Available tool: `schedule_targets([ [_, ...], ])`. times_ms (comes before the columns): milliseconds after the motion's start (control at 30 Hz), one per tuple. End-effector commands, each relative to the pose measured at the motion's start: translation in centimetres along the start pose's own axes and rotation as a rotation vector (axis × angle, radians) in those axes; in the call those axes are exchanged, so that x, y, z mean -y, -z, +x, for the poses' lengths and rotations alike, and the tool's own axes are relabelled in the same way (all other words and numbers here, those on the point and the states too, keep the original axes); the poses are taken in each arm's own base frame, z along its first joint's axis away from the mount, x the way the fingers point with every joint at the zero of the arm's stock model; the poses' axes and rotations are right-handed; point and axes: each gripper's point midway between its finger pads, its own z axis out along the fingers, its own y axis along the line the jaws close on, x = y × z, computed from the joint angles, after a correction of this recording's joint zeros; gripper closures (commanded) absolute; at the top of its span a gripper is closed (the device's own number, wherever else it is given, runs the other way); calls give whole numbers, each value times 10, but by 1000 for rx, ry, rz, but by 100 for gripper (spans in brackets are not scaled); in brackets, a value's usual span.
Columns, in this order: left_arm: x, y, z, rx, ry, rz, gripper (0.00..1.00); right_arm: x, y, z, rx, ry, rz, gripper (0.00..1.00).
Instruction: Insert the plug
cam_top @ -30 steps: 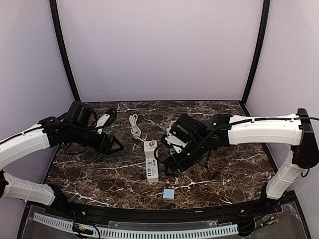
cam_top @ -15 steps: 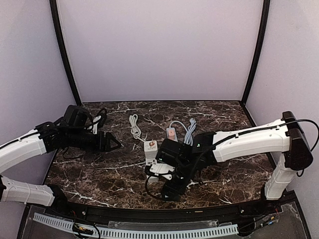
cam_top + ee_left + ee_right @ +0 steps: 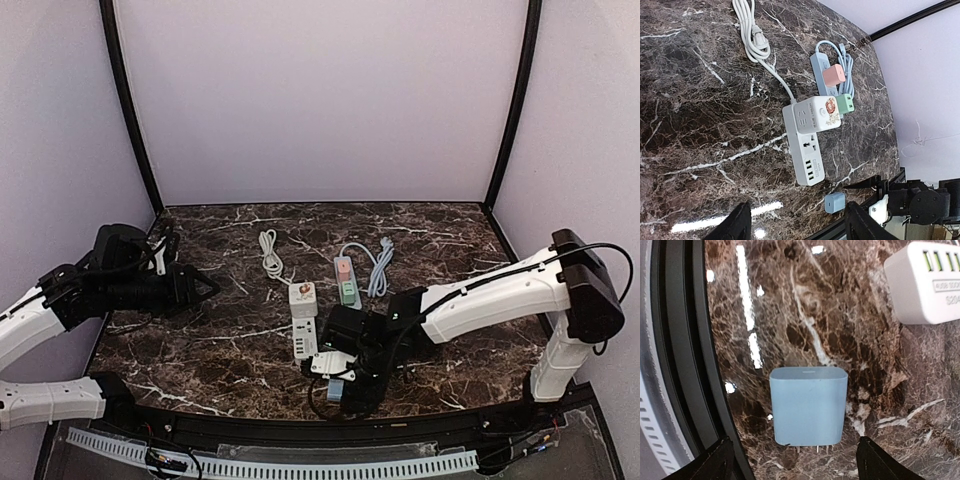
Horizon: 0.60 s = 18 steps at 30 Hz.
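Small light-blue plug (image 3: 809, 405), boxy with rounded corners, unplugged, flat on its broad face on the dark marble table (image 3: 700, 100) close to the front rim, metal prongs just showing at one end. Near it but apart, white power strip (image 3: 804, 145), flat, sockets up, green USB ports at the end nearest the plug.

The right arm (image 3: 500, 288) has swung off the blue power strip (image 3: 303, 325) and dropped toward the near edge. Its right gripper (image 3: 337, 393) now stands open over the blue plug (image 3: 808, 405), one finger on either side. That move uncovers the blue power strip (image 3: 345, 278) behind, with its pink plug (image 3: 343, 267) and green plug (image 3: 348, 291). The left gripper (image 3: 200, 287) has drawn back leftward.
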Motion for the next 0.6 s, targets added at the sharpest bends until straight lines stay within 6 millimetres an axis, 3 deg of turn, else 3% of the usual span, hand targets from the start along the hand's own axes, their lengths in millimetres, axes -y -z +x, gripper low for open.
schedule_targets([
  [0, -17, 7, 12, -18, 25, -61, 35, 5, -5, -6, 54, 102, 50, 16],
  [200, -17, 10, 13, -16, 19, -59, 36, -1, -5, -9, 160, 161, 39, 16],
  [567, -17, 13, 12, -7, 9, -57, 37, -3, -7, 2, 308, 256, 71, 17],
])
